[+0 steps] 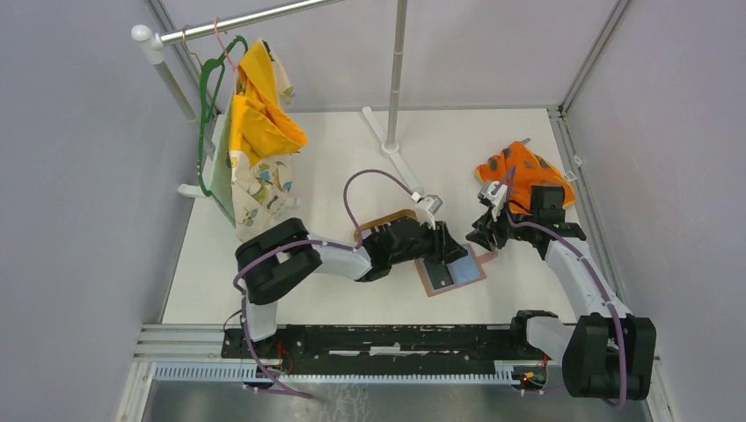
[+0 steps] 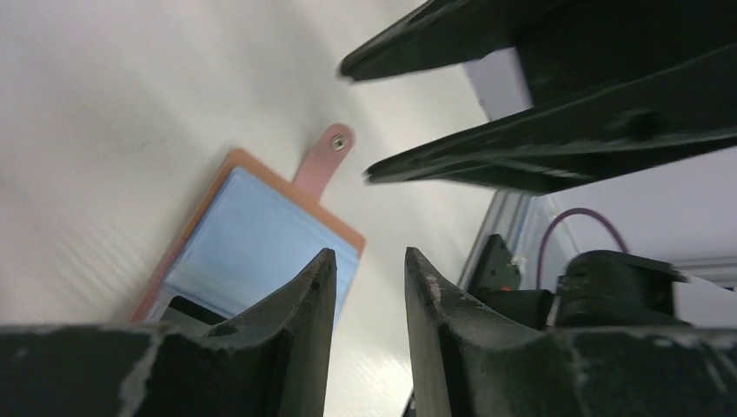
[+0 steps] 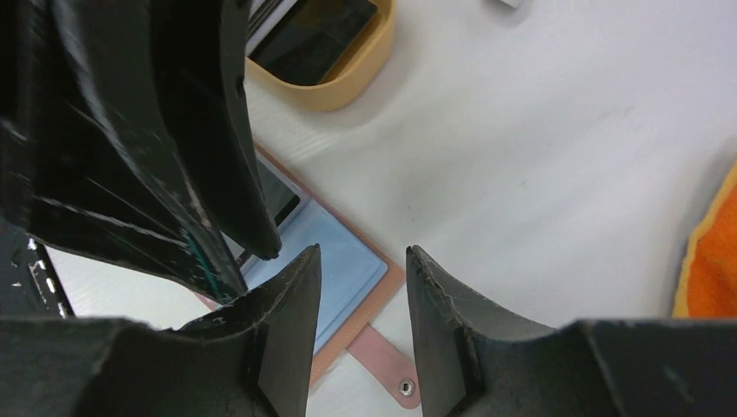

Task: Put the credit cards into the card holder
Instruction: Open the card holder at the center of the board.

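The card holder [image 1: 456, 271] lies open on the table, blue-grey pockets up, with its strap tab [image 2: 327, 155] pointing toward the right arm. A dark credit card [image 2: 186, 308] sits in a pocket at its left end, and a card [image 3: 280, 196] also shows in the right wrist view. More dark credit cards [image 3: 318, 33] lie in the oval tray [image 3: 363, 76]. My left gripper [image 2: 369, 259] hovers over the holder's middle, open, nothing between its fingers. My right gripper [image 3: 362, 254] is open too, just above the holder's right edge near the tab, facing the left one.
The light-wood tray [image 1: 391, 218] lies mostly under the left arm. An orange patterned cloth [image 1: 521, 170] lies behind the right gripper. A clothes rail with a green hanger and yellow garments [image 1: 255, 132] stands at the back left, and its upright pole [image 1: 396, 79] at the back centre.
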Tool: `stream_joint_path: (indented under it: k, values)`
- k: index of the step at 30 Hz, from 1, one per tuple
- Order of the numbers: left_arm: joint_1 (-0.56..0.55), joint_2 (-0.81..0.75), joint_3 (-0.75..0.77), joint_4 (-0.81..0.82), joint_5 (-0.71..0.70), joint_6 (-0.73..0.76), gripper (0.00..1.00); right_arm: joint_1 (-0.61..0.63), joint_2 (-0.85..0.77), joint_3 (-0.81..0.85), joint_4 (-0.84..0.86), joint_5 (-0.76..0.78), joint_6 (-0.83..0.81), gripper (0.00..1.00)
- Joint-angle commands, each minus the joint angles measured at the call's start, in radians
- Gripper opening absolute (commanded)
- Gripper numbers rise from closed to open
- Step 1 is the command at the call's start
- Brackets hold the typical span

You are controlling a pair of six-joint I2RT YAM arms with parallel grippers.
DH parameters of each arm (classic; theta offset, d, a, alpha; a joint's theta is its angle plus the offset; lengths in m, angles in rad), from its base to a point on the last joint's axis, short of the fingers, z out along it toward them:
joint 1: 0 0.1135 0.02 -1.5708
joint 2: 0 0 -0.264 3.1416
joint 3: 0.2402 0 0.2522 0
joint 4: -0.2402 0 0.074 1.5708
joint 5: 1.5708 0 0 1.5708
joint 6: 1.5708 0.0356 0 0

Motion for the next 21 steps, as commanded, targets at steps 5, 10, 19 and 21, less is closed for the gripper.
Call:
stream_joint_path:
  k: [5, 10, 19, 21]
  values:
    - [0.002, -0.249, -0.115, 0.022, -0.079, 0.156, 0.42, 0.003, -0.01, 0.029, -0.117, -0.152, -0.223, 0.46]
    - [0.001, -0.45, -0.236, -0.055, -0.193, 0.265, 0.41, 0.071, 0.017, -0.04, -0.205, -0.135, -0.546, 0.46]
    - [0.002, -0.778, -0.362, -0.331, -0.463, 0.399, 0.46, 0.24, 0.077, -0.14, -0.187, 0.158, -0.869, 0.44]
    - [0.002, -0.82, -0.385, -0.361, -0.489, 0.409, 0.48, 0.271, 0.095, -0.148, -0.173, 0.165, -0.88, 0.43]
